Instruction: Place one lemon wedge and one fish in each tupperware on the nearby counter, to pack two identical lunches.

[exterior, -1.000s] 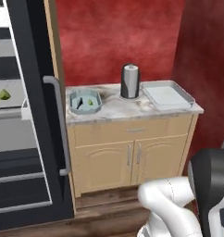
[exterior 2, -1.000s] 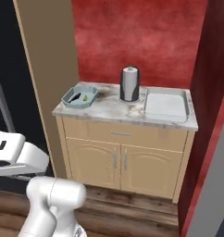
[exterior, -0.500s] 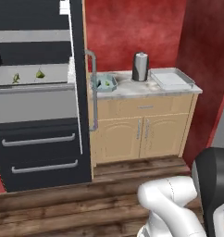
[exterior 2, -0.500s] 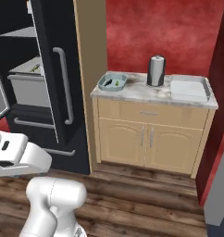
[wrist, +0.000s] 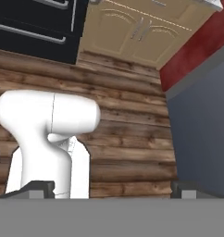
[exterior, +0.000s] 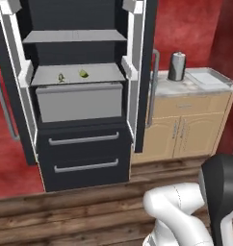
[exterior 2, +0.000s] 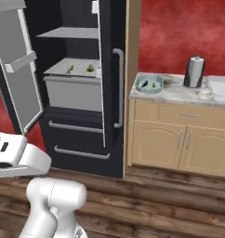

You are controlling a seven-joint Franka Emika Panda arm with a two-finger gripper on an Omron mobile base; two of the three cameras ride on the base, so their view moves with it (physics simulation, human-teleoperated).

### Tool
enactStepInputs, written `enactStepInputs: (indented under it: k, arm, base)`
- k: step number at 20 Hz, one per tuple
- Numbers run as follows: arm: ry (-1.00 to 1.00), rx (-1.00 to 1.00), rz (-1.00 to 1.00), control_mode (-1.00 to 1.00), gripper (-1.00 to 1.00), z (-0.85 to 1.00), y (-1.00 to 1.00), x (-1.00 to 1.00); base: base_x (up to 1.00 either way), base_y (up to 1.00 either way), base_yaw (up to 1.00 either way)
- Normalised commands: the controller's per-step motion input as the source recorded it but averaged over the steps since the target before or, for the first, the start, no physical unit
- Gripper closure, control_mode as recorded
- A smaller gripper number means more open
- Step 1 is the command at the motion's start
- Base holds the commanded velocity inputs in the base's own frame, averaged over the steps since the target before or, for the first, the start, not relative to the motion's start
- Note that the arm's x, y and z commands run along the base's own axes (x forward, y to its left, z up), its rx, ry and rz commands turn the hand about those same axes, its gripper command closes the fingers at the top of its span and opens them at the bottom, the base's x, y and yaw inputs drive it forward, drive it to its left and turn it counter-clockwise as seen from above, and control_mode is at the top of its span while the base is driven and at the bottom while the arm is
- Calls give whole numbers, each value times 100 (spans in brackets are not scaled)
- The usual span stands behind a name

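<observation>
- Left base view, far left: open fridge (exterior: 75, 96) with grey shelves; on the middle shelf (exterior: 77, 74) lie two small green items (exterior: 83, 73), likely a lemon wedge and a fish kept cold and waiting to be fetched. Too small to tell for certain.
- Fridge door (exterior 2: 19, 69), right base view: swung wide to the left, leaving the shelves reachable from the front.
- Pale blue tupperware (exterior 2: 149, 84), right base view: sits at the counter's left end, just beside the fridge side; a dark fish and a green lemon wedge lie inside, so this lunch looks fully packed.
- Counter (exterior 2: 179, 95): marbled top over tan cabinet doors, right of the fridge.
- Paper-towel holder (exterior: 176, 66): upright between the two trays, no part of the task.
- White-grey tupperware (exterior: 208, 77): at the counter's right end; contents cannot be told.
- Gripper (wrist: 109, 192), hand view: fingertips set wide apart, nothing between them, pointed at the wooden floor (wrist: 127, 120), carried clear while the base faces the fridge.
</observation>
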Motion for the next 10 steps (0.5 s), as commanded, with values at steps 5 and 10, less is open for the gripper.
enactStepInputs:
  k: [5, 10]
  arm:
    - [0, 0, 0, 100, -100, 0, 0, 0]
    - [0, 0, 0, 100, -100, 0, 0, 0]
  base:
    - [42, 100, 0]
    - [40, 100, 0]
